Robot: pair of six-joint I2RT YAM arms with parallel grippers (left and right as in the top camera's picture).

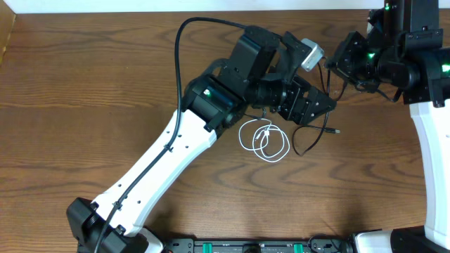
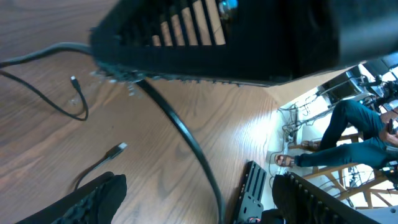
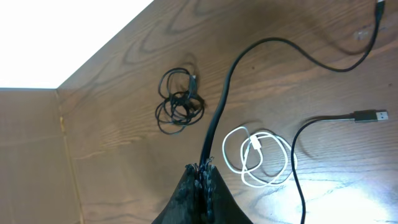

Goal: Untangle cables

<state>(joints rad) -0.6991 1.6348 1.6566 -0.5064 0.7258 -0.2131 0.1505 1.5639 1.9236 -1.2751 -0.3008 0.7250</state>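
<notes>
My right gripper [image 3: 204, 173] is shut on a black cable [image 3: 231, 74] that rises from the jaws and runs off to the far right. A white cable [image 3: 258, 155] [image 1: 264, 140] lies in loose loops on the wood. Beside it lies a second black cable [image 3: 298, 162] [image 1: 309, 146] ending in a USB plug [image 3: 368, 115]. A small black coil [image 3: 179, 102] lies apart to the left. My left gripper [image 2: 199, 205] [image 1: 316, 105] stands open high over the table. A black cable [image 2: 186, 140] passes between its fingers [image 2: 93, 199] without being pinched.
The right arm's dark body [image 2: 236, 37] hangs close above the left gripper. A loose plug end [image 2: 121, 147] and another cable tip [image 2: 73, 79] lie on the wood. The table's far edge [image 3: 106, 50] is near the black coil. A person [image 2: 348, 137] sits beyond the table.
</notes>
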